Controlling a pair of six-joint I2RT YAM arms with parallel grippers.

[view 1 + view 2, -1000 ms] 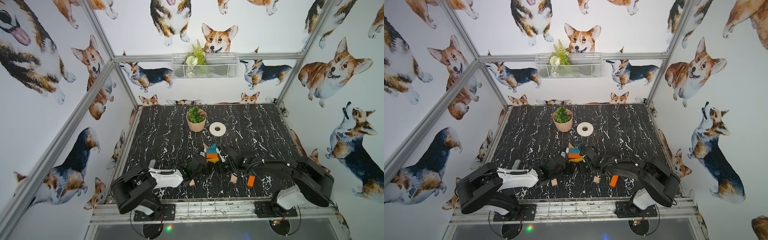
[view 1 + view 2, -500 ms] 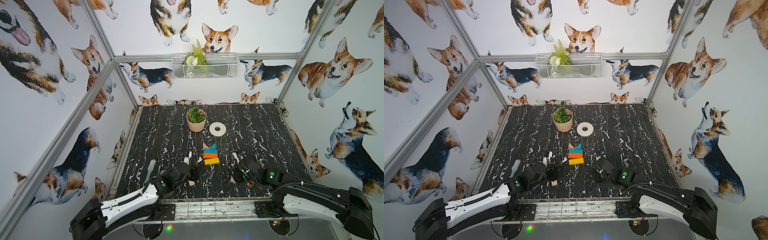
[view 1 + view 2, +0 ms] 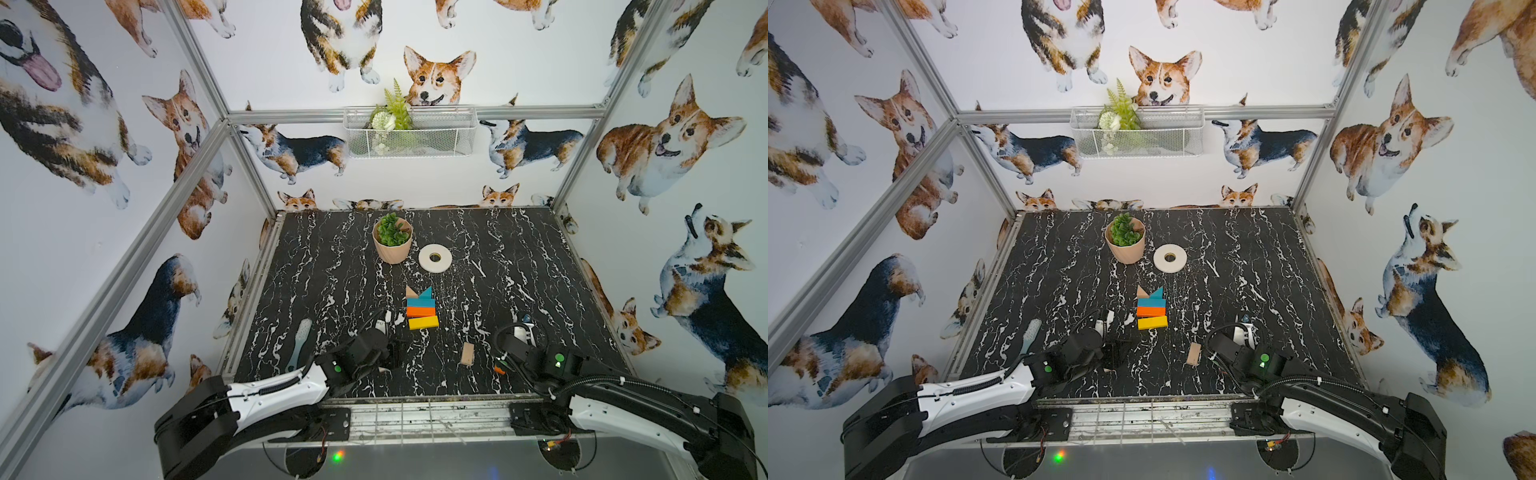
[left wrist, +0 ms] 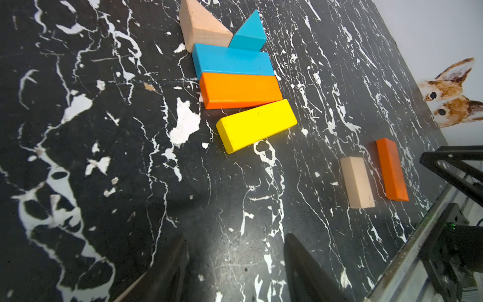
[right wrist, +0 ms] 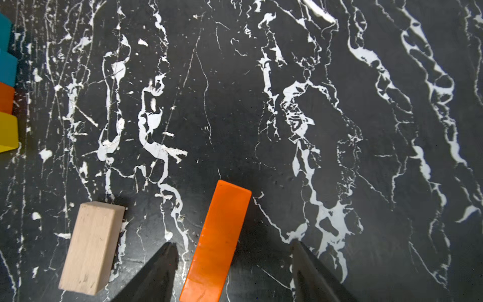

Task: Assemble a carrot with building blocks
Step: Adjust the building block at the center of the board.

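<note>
The partly built carrot (image 3: pixel 420 309) (image 3: pixel 1151 311) lies flat mid-table: a wood triangle (image 4: pixel 201 26) and a blue triangle (image 4: pixel 249 32) above a blue bar (image 4: pixel 232 61), an orange bar (image 4: pixel 239 90) and a skewed yellow bar (image 4: pixel 256 125). Two loose building blocks lie near the front right, a plain-wood block (image 3: pixel 467 354) (image 5: pixel 91 248) and a second orange bar (image 4: pixel 392 170) (image 5: pixel 217 243). My right gripper (image 5: pixel 232 251) (image 3: pixel 500 362) is open astride that orange bar, with gaps on both sides. My left gripper (image 4: pixel 235 251) (image 3: pixel 395 353) is open and holds nothing, in front of the column.
A potted plant (image 3: pixel 392 241) and a white tape roll (image 3: pixel 435 257) stand behind the column. A pale blue brush (image 3: pixel 300 345) lies at the front left. A wire basket (image 3: pixel 409 133) hangs on the back wall. The metal front rail (image 3: pixel 415 419) runs just in front of both grippers.
Both grippers have drawn back from the block column toward the front edge. The right one now sits over the loose orange bar at the front right.
</note>
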